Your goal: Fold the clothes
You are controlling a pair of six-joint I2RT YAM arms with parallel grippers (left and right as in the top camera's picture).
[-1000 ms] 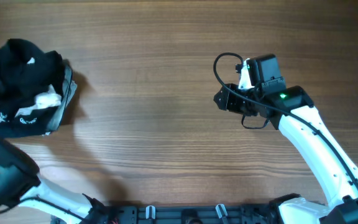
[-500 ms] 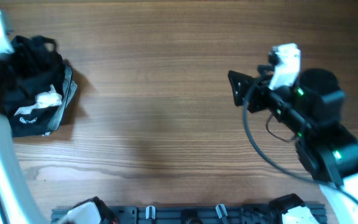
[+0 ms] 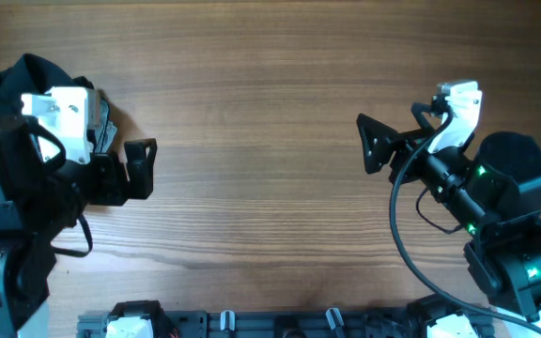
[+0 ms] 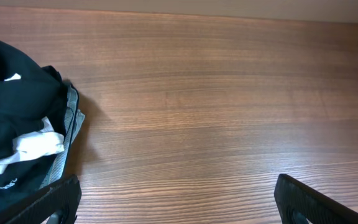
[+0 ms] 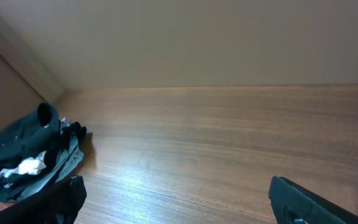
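The crumpled black fabric clothes lay well below the empty, wide-open left gripper, far from the likewise open right gripper.

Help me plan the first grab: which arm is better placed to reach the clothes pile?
Left. The left hand is open high above the table on the same side as the clothes pile, which looms close in its wrist view. The right hand, also open, is at the far side of the table.
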